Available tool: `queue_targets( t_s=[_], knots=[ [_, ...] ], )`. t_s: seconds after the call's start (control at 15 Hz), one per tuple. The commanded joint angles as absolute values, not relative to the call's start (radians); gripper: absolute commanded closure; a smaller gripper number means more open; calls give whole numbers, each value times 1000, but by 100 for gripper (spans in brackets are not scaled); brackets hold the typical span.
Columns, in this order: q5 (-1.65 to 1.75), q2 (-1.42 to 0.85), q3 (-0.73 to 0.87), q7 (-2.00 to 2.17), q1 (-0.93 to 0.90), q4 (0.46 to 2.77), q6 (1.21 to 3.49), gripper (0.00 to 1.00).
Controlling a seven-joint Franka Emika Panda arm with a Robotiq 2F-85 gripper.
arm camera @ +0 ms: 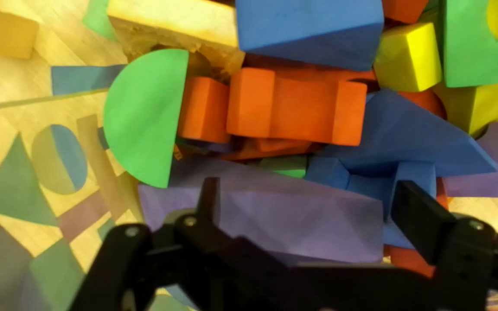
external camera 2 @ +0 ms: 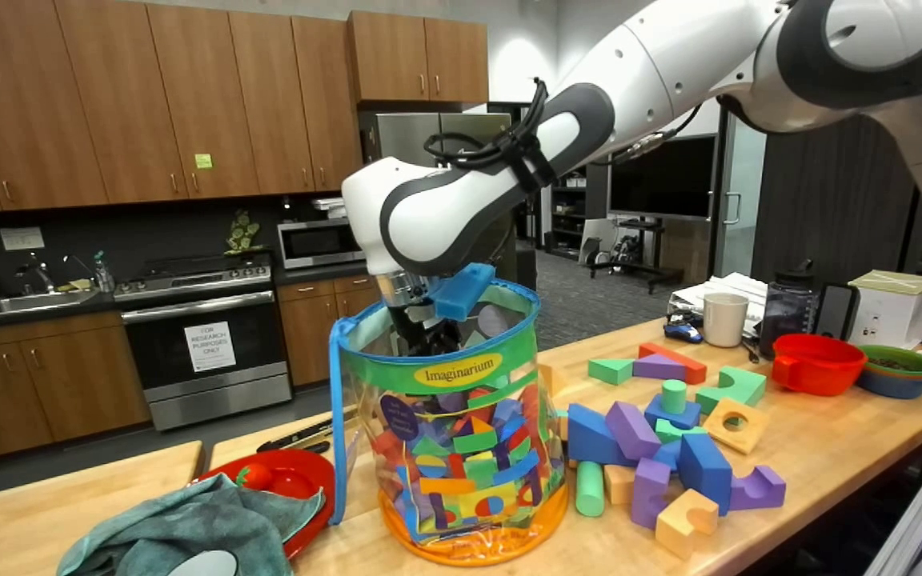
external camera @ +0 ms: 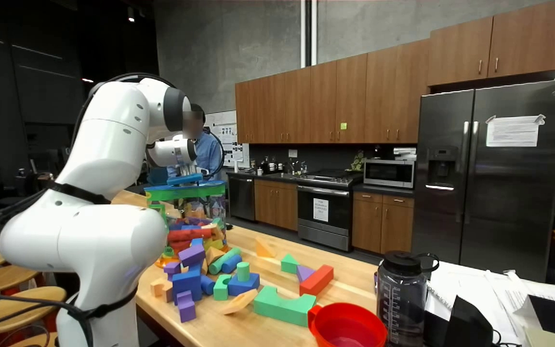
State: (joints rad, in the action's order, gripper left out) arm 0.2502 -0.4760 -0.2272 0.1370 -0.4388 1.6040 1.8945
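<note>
The wooden table (external camera 2: 853,432) lies below the fingers (arm camera: 210,201). On it stands a clear tub (external camera 2: 458,372); in an exterior view the fingers reach down inside its rim, above a heap of blocks (external camera: 188,235). Outside its wall, well apart from the fingers, are a red plate (external camera 2: 301,468) overlapped by a grey-green cloth (external camera 2: 181,512), and a cluster of loose blocks (external camera 2: 701,468).

Inside the tub, a long purple block (arm camera: 301,220) is nearest the fingers. In the wrist view it spans most of the gap between the 2 tips: 1 tip overlaps its left part, the other stands just past its right end. The fingers stand wide open and hold nothing; whether either tip touches the purple block cannot be told. Beyond it from the fingers lie a blue block (arm camera: 309,34), a blue wedge (arm camera: 404,134), an orange notched block (arm camera: 301,112), a green semicircular block (arm camera: 145,116) and a small yellow block (arm camera: 409,56).
</note>
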Motion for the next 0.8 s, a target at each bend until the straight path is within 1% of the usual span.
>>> queue_targets(
  t_s=[0.0,0.73],
  knots=[
    [255,-472,-226,122,-442,1601,1862,0],
    [309,-496,-233,78,-472,1580,1822,0]
  ],
)
